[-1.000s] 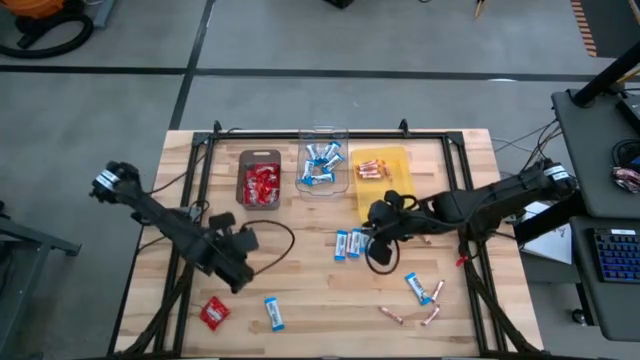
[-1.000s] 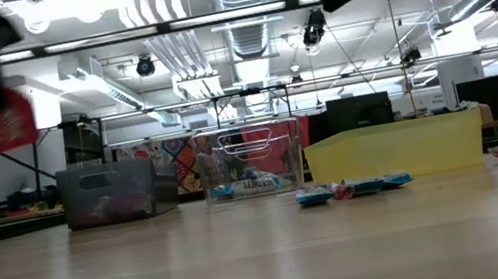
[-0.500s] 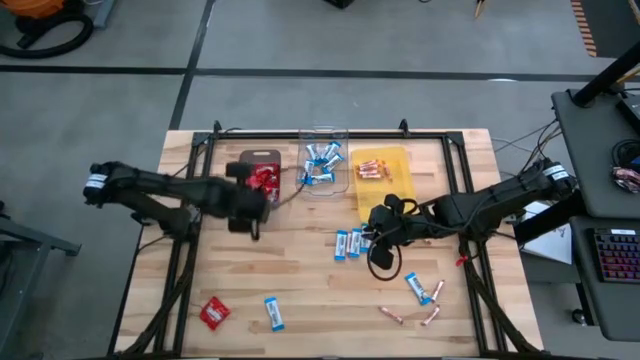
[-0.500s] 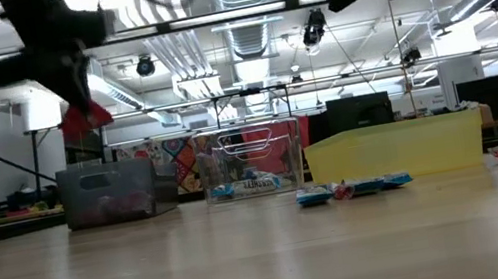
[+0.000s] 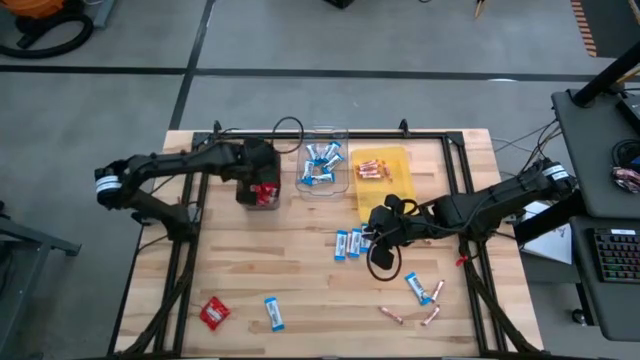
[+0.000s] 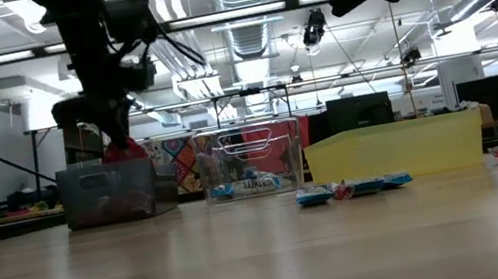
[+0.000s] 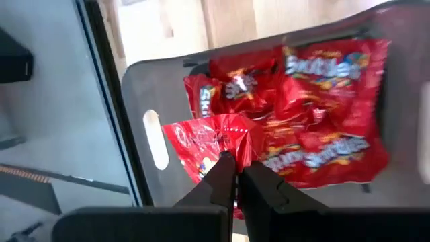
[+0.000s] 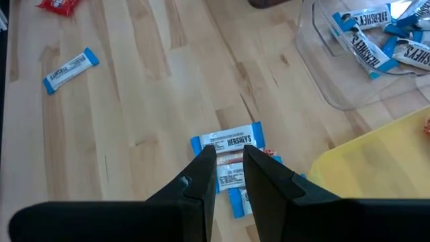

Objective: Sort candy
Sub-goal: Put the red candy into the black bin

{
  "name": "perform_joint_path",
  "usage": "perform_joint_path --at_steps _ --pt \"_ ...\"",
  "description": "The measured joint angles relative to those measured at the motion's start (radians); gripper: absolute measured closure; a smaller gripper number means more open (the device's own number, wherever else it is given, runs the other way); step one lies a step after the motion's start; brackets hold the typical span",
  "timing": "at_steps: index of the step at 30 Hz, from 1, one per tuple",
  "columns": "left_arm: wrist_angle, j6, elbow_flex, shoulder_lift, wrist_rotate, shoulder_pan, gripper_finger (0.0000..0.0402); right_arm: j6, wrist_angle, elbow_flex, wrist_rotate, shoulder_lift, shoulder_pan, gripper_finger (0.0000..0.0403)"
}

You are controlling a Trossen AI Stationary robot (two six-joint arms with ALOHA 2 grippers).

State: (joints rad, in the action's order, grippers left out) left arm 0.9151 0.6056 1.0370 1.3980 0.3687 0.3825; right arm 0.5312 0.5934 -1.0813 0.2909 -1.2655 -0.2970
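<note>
- Your left gripper (image 7: 235, 176) hangs over the dark tray (image 5: 243, 175), fingers pinched tight on a red packet (image 7: 211, 144) just above the pile of red packets (image 7: 316, 121) already inside.
- If you let go off-centre, the packet could catch the tray wall and slide onto the table (image 5: 300, 280) (it sits near the handle-slot end in the left wrist view).
- Dropping lower risks knocking the rim or crushing the pile; from above there is plenty of room.
- Your right gripper (image 8: 225, 165) hovers over a blue-and-white bar (image 8: 232, 142) in the cluster beside the yellow tray (image 5: 395, 185), fingers narrowly apart and empty as far as I can tell.
- The bars there touch or overlap, so a closing pinch may drag a neighbour.
- The clear tray (image 5: 335, 185) lies between the other two; swing around it.
- Loose candy waits near the front edge: one red packet (image 5: 214, 313), one bar (image 5: 274, 313), copper sticks (image 5: 412, 317).
</note>
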Motion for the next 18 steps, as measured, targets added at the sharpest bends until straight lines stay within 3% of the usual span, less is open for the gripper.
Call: perform_joint_path --at_steps 12,18 --pt "-0.041 0.092 0.0 0.122 -0.02 0.116 0.0399 0.0 -0.001 0.0 0.001 0.0 0.0 0.0333" --pt "-0.041 0.093 0.0 0.144 -0.021 0.122 0.0365 0.0 -0.001 0.001 0.001 0.0 0.0 0.0333"
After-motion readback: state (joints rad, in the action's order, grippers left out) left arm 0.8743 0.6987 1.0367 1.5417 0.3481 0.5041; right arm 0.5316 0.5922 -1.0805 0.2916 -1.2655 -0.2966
